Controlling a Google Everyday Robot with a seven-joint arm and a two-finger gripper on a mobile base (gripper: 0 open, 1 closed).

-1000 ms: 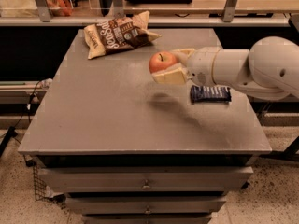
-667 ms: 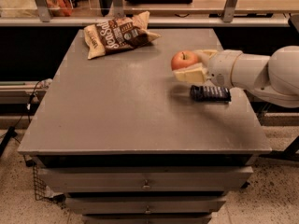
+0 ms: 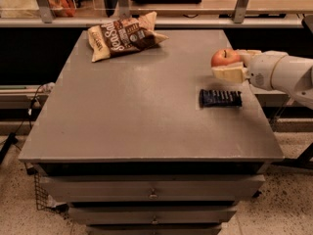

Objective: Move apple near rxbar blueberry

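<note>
The red-orange apple is held between the cream fingers of my gripper, which reaches in from the right edge of the view. The gripper is shut on the apple and holds it near the table's right edge. The rxbar blueberry, a flat dark navy bar, lies on the grey table just below and in front of the apple, a short way from it.
A brown-and-cream chip bag lies at the table's back left. A shelf rail with posts runs behind the table. Drawers sit under the tabletop. My white arm overhangs the right edge.
My gripper has carried the apple rightward and back, from over the table's middle right to beyond the blue bar, which now shows in full.
</note>
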